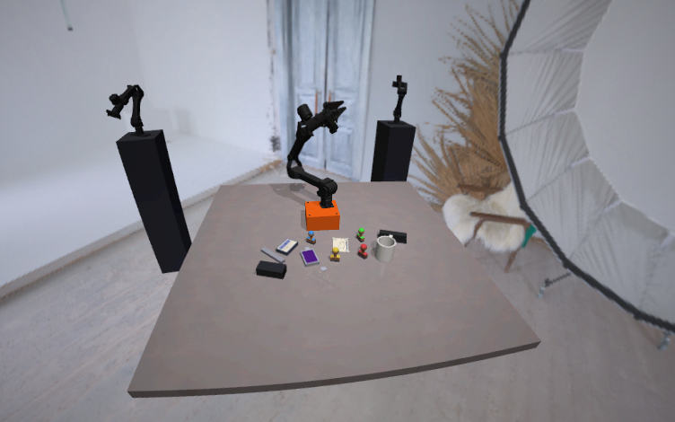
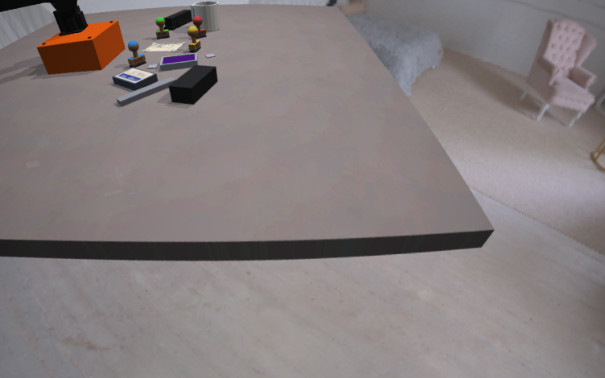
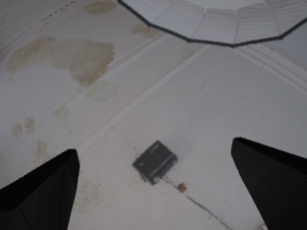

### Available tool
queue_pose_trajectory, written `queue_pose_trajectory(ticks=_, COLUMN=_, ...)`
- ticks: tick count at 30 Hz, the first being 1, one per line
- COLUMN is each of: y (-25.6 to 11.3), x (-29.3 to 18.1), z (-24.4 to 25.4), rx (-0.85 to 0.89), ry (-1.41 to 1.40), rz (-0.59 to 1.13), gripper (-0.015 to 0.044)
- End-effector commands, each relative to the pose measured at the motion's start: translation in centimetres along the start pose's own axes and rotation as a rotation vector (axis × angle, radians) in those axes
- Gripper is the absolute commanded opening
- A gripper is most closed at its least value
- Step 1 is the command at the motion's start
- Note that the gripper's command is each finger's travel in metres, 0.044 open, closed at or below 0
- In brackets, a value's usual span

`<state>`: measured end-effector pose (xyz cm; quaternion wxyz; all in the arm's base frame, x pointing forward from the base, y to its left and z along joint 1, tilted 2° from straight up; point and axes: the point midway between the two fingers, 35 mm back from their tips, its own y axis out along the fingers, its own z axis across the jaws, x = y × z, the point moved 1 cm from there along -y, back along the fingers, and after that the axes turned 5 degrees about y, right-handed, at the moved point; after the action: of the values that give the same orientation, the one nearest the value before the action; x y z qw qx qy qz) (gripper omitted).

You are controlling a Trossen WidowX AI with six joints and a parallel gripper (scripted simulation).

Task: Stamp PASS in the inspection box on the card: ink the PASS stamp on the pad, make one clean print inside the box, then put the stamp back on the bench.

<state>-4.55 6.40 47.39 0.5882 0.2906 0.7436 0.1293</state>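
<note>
My gripper [image 1: 343,106] [image 3: 157,152] is open and empty, raised high above the orange base and pointing up and away from the table. Four knobbed stamps stand upright on the table: a blue stamp [image 1: 311,236] [image 2: 133,52], a green stamp [image 1: 361,232] [image 2: 161,26], a yellow stamp [image 1: 335,253] [image 2: 193,36] and a red stamp [image 1: 363,250] [image 2: 198,25]. Which one reads PASS cannot be told. The pale card [image 1: 335,241] [image 2: 154,47] lies between them with dark markings; its box is too small to make out. The purple ink pad [image 1: 309,256] [image 2: 179,59] lies open beside it.
A grey mug [image 1: 385,250] [image 2: 211,18] stands beside a black block [image 1: 398,237] [image 2: 177,19]. A labelled box [image 1: 286,245] [image 2: 134,77], a grey bar [image 1: 272,255] [image 2: 145,92] and another black block [image 1: 271,269] [image 2: 193,84] lie by the pad. Small pale pieces lie near it.
</note>
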Motion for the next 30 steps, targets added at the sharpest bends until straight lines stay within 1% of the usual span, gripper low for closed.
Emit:
queue_pose_trajectory(ticks=1, y=0.2, x=0.0, z=0.2, rx=0.007, ry=0.017, rz=-0.004, gripper=0.0374)
queue_pose_trajectory(ticks=3, y=1.4, x=0.4, z=2.1, rx=0.066, ry=0.154, rz=-0.030, gripper=0.0321)
queue_pose_trajectory(ticks=6, y=3.7, x=1.7, z=6.5, rx=0.214, ry=0.463, rz=-0.070, gripper=0.0242)
queue_pose_trajectory(ticks=7, y=4.4, x=2.2, z=8.0, rx=0.267, ry=0.564, rz=-0.077, gripper=0.0225)
queue_pose_trajectory(ticks=12, y=6.5, x=5.1, z=14.2, rx=0.511, ry=0.980, rz=-0.065, gripper=0.0225)
queue_pose_trajectory(ticks=19, y=7.2, x=9.1, z=20.6, rx=0.810, ry=1.397, rz=0.029, gripper=0.0225)
queue_pose_trajectory(ticks=25, y=6.7, x=13.0, z=25.6, rx=1.091, ry=1.715, rz=0.195, gripper=0.0225)
queue_pose_trajectory(ticks=30, y=5.4, x=16.5, z=29.2, rx=1.334, ry=1.932, rz=0.403, gripper=0.0225)
